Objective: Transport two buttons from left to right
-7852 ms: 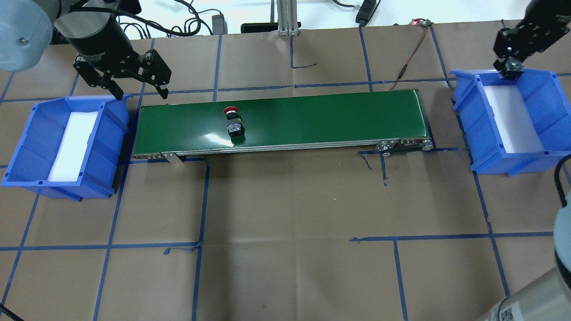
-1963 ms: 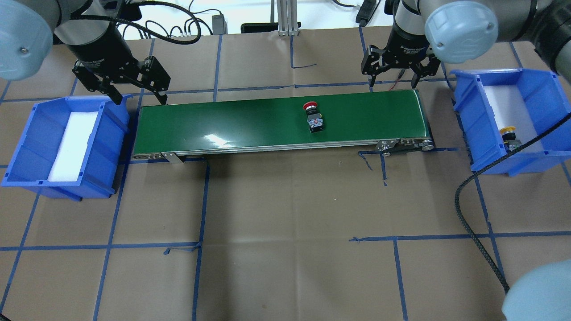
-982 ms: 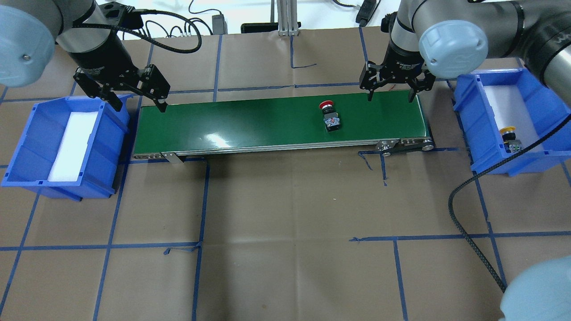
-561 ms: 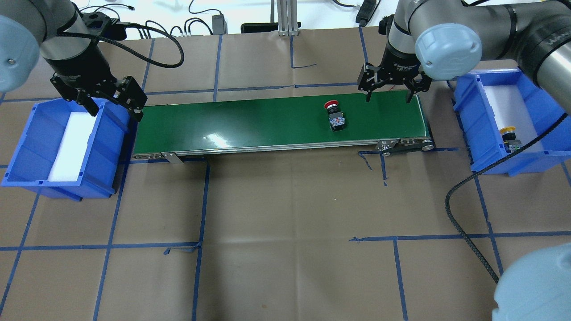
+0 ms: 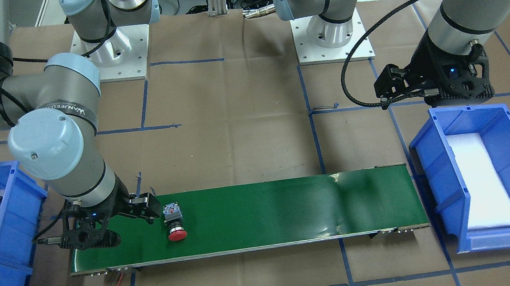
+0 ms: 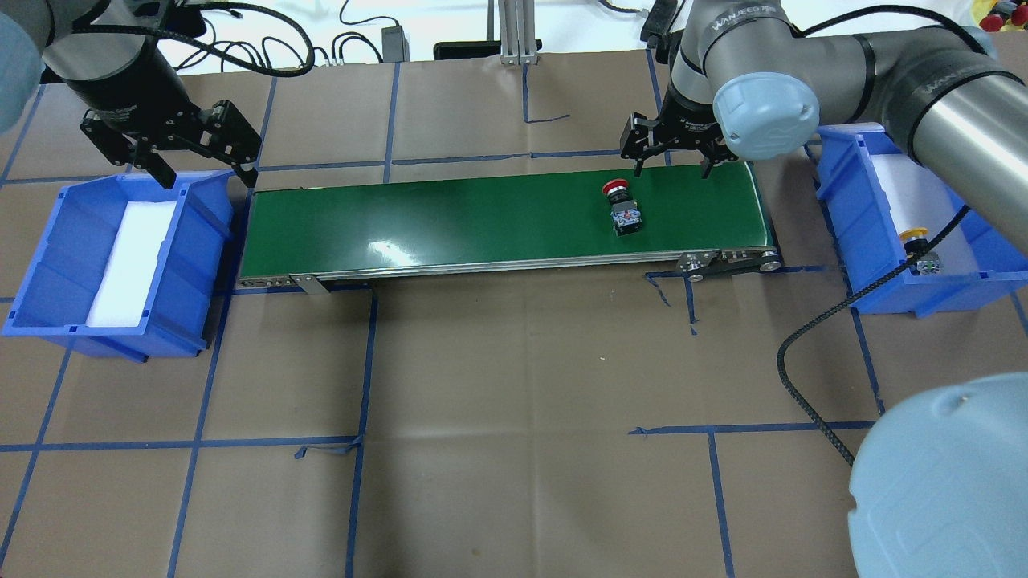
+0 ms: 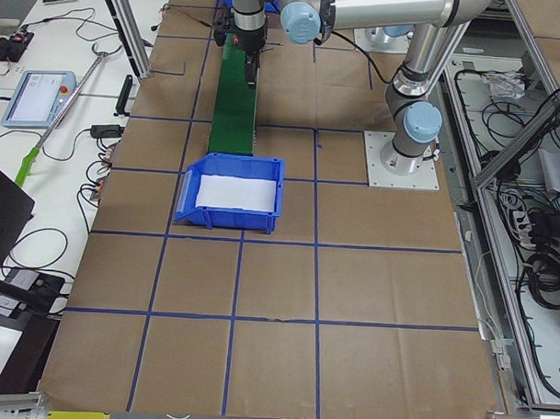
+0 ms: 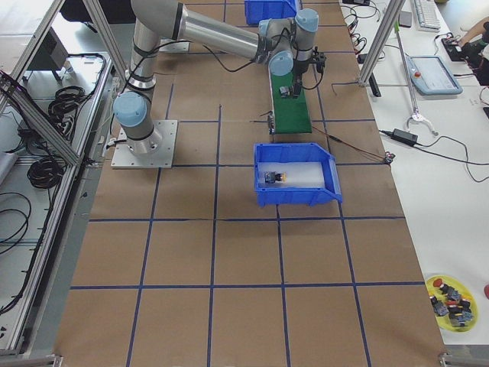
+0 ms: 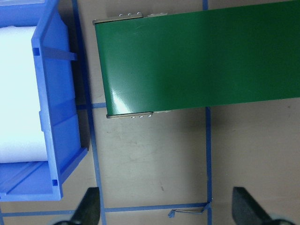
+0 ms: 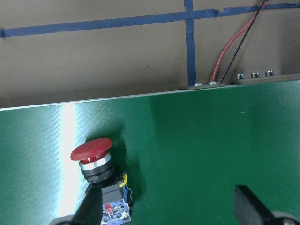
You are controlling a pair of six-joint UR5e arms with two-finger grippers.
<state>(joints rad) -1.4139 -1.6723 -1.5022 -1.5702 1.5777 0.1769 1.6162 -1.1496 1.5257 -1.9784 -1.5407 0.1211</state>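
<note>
The red-capped button (image 6: 621,205) lies on its side on the green conveyor belt (image 6: 482,221), near the belt's right end. My right gripper (image 6: 671,167) hangs open over the belt's far edge, just right of that button. In the right wrist view the red-capped button (image 10: 99,174) lies close to one of the fingers (image 10: 89,211). The yellow-capped button (image 6: 916,248) rests on white foam in the right blue bin (image 6: 851,241). My left gripper (image 6: 207,175) is open and empty above the gap between the left blue bin (image 6: 56,265) and the belt.
The left bin holds only white foam (image 6: 128,261). A red and black wire (image 10: 225,51) runs off the belt's far right corner. Blue tape lines cross the brown table paper (image 6: 522,401). Cables and an aluminium post (image 6: 514,32) stand at the far table edge.
The red-capped button has ridden the belt to the right. My right gripper left the right bin, where the yellow-capped button now lies, and moved left over the belt. My left gripper drifted left.
</note>
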